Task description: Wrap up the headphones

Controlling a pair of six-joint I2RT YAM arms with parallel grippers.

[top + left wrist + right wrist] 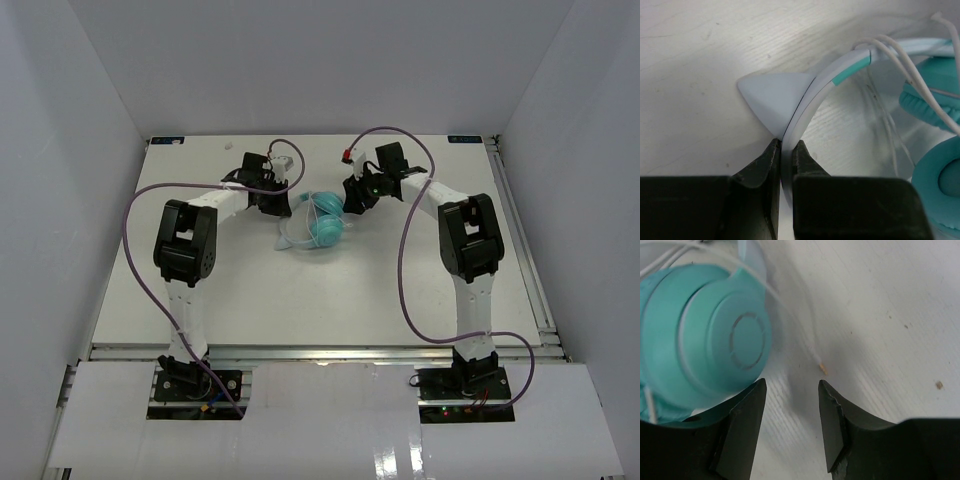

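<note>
The headphones (322, 226) lie on the white table (400, 290) between my two arms, teal ear cups together. My left gripper (282, 206) is at their left side. In the left wrist view it (786, 146) is shut on the pale blue-white headband (816, 94), beside a triangular ear-shaped piece (771, 94). The thin whitish cable (910, 65) loops over the ear cups (940, 175). My right gripper (352, 204) stands at their right side, open (792, 390) with nothing between its fingers. A teal ear cup (705, 340) is just left of its left finger. The cable's gold plug tip (823, 369) lies on the table just ahead.
Thick purple cables (405, 250) arc from both arms over the table. White walls enclose the table at the back and both sides. A metal rail (320, 350) runs along the near edge by the arm bases.
</note>
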